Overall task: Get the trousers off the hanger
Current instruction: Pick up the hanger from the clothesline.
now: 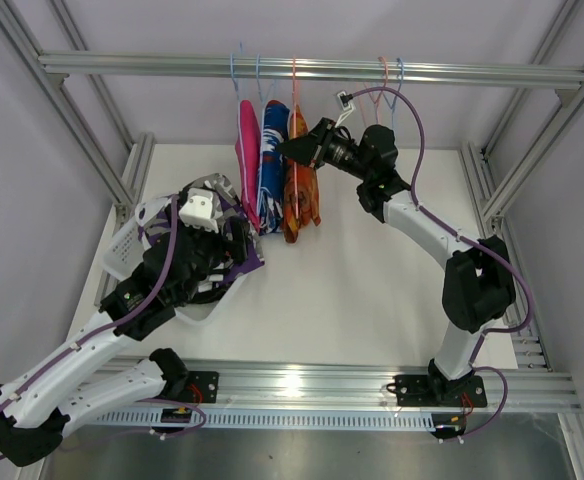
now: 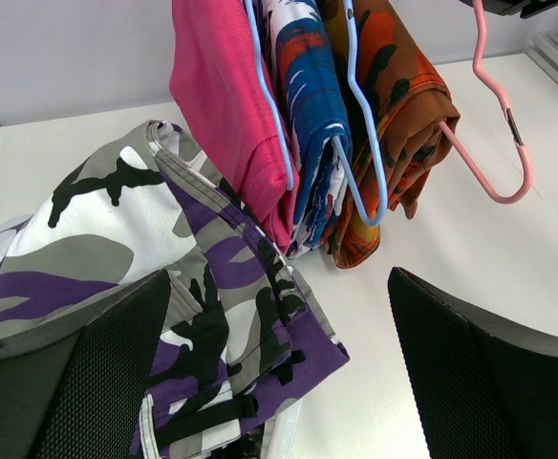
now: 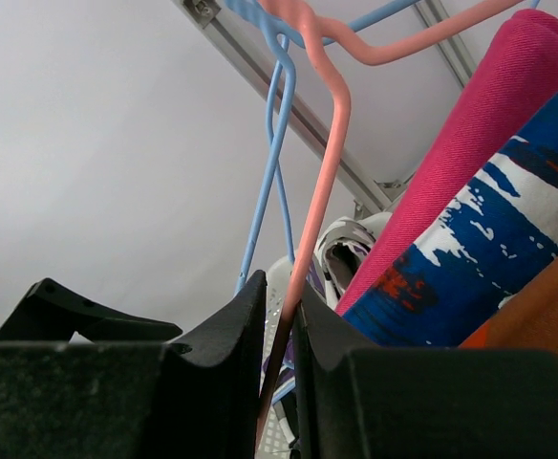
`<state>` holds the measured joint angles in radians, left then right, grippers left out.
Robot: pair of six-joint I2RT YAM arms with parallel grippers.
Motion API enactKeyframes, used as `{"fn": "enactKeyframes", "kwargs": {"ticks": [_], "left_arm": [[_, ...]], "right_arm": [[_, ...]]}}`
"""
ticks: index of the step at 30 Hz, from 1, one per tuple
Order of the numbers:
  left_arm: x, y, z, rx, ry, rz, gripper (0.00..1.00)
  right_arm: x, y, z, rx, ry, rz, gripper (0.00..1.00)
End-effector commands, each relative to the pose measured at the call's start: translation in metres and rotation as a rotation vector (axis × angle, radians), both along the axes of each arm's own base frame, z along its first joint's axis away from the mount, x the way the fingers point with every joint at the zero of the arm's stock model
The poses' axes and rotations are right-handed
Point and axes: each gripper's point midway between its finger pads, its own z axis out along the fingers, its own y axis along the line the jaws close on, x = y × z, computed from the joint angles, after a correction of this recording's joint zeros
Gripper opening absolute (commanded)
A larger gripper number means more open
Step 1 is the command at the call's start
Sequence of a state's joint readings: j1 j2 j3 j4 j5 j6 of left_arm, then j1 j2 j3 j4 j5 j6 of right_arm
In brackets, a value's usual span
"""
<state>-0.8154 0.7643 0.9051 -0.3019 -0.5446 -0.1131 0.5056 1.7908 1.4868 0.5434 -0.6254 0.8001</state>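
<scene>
Orange trousers (image 1: pixel 299 195) hanging at 12 o'clock, right gripper (image 3: pixel 279 301) clamping their salmon hanger (image 3: pixel 323 182).
Right arm is arching in from 4 o'clock, its fingers pinching the hanger wire between them. Left arm is reaching from 7 o'clock over the white basket (image 1: pixel 117 255) at 9 o'clock, left gripper (image 2: pixel 279 277) gaping wide above the purple camouflage trousers (image 2: pixel 212 277) draping over it. Bare table (image 1: pixel 372 290) is lying open from 3 to 6 o'clock. Pink trousers (image 2: pixel 222 96) and blue patterned trousers (image 2: pixel 308 115) are hanging folded on blue hangers (image 2: pixel 362 105), pressing against the orange pair.
</scene>
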Motion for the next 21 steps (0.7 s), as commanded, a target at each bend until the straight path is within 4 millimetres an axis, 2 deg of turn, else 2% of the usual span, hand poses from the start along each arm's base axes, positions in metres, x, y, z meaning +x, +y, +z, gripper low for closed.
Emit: {"fn": "enactKeyframes", "kwargs": {"ticks": [1, 11, 17, 21], "left_arm": [[-0.003, -0.004, 0.015, -0.031, -0.029, -0.029, 0.99], [-0.005, -0.004, 0.016, -0.035, -0.029, -0.033, 0.99], [-0.006, -0.002, 0.018, -0.041, -0.036, -0.030, 0.99], [-0.006, -0.003, 0.018, -0.041, -0.035, -0.033, 1.00]], "right_arm": [[-0.017, -0.005, 0.048, 0.045, -0.136, 0.013, 0.00], [-0.026, -0.010, 0.078, 0.068, -0.169, -0.017, 0.00], [-0.028, -0.010, 0.108, 0.108, -0.205, -0.035, 0.00], [-0.028, -0.008, 0.121, 0.117, -0.222, -0.036, 0.00]]}}
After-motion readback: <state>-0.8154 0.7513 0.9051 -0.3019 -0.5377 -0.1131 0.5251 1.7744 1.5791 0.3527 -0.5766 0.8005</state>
